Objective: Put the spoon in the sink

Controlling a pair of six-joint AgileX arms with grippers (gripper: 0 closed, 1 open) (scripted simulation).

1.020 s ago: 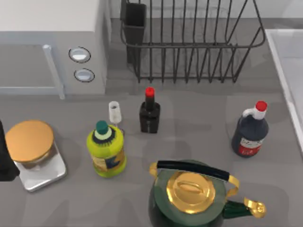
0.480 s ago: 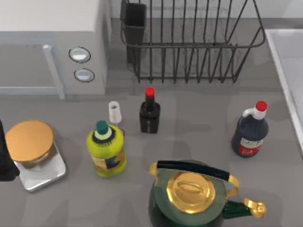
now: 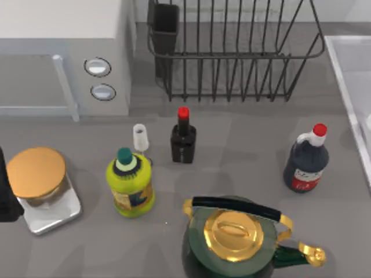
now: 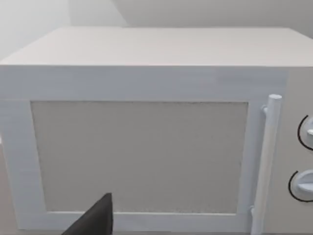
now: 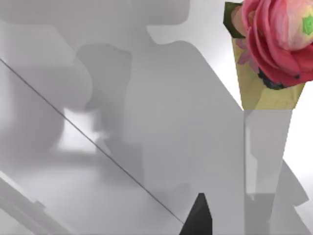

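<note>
- The sink [image 3: 351,87], a pale basin with a raised light rim, sits at the far right edge of the grey table [image 3: 243,150], cut off by the top view's border.
- The spoon cannot be picked out anywhere on the table or in the sink.
- A black wire dish rack [image 3: 232,52] stands at the far side of the table, just left of the sink, with a dark cutlery cup [image 3: 165,23] at its left end.
- A white microwave [image 3: 64,52] occupies the far left; its door handle and two round knobs face the near side. The left wrist view looks straight at that microwave's door [image 4: 142,156].
- In the middle of the table stand a small clear glass [image 3: 141,138], a dark bottle with a red cap [image 3: 183,139] just right of it, and a yellow-green bottle [image 3: 130,185] just nearer than the glass.
- A larger dark bottle with a red-and-white cap [image 3: 306,161] stands to the right, near the sink's rim but apart from it.
- A green kettle with a gold lid [image 3: 235,237] sits at the near edge; a gold-lidded jar on a silver scale [image 3: 37,179] sits at the near left.
- The right wrist view takes in pale grey surfaces and a pink flower in a tan wrap [image 5: 274,44].
- A dark sliver of each gripper edges into its own wrist view; whether either tool is spread or pressed together cannot be told.
</note>
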